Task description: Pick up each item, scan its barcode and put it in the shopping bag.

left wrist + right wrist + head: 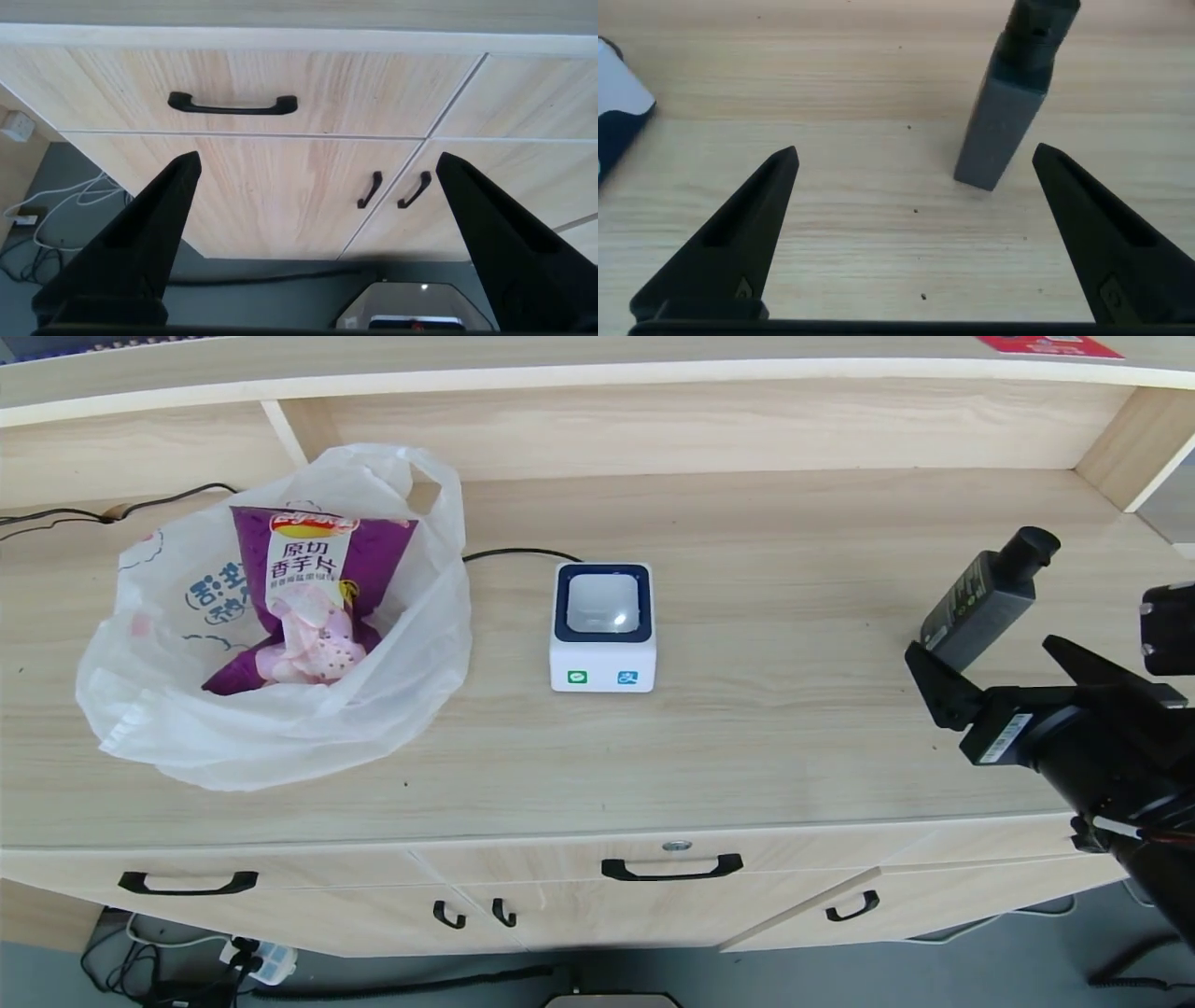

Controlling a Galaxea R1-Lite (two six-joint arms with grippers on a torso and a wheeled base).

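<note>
On the right end of the wooden counter: dark grey bottle, black cap on top, standing on its base, touched by nothing. Just in front of it, right claw, spread wide, holding nothing. From the right wrist view, same claw low over the wood, bottle just past the fingertips and nearer one finger than the other, not between them.

In the middle of the counter: white scanner with dark-framed window facing up, well apart from the bottle; black cable running from behind it toward the bag. Corner of the scanner at the edge of the right wrist view.

At the left end: translucent white shopping bag, mouth open, slumped on the wood. Inside, purple crisp packet leaning back, with pink chips printed on its lower half.

Below the counter edge: left claw, likewise spread wide and gripping nothing, facing the pale drawer fronts with black handles.
</note>
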